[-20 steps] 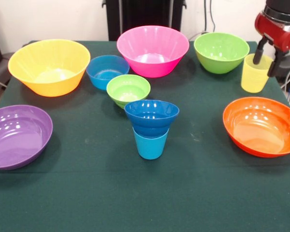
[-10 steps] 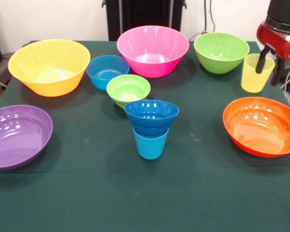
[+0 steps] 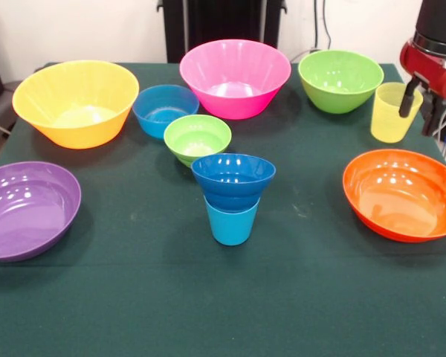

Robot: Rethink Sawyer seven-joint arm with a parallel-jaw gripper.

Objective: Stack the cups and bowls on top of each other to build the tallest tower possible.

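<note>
The yellow cup [image 3: 391, 113] stands upright at the right back of the table. My gripper [image 3: 424, 110] hangs over the cup's right rim, open. One finger [image 3: 409, 99] is at the rim and the other is outside, to the cup's right. The dark blue bowl [image 3: 233, 178] sits on the upright light blue cup [image 3: 231, 222] at the table's middle, a two-piece tower. The small lime green bowl [image 3: 197, 137] and the light blue bowl [image 3: 164, 109] stand loose behind it.
Larger bowls ring the table: yellow-orange [image 3: 76, 101] back left, pink [image 3: 235, 76] back middle, green [image 3: 340, 79] back right beside the yellow cup, purple [image 3: 26, 209] at the left edge, orange [image 3: 400, 193] right, in front of the cup.
My gripper has moved right and a little down beside the yellow cup. The cup and the bowls have not moved.
</note>
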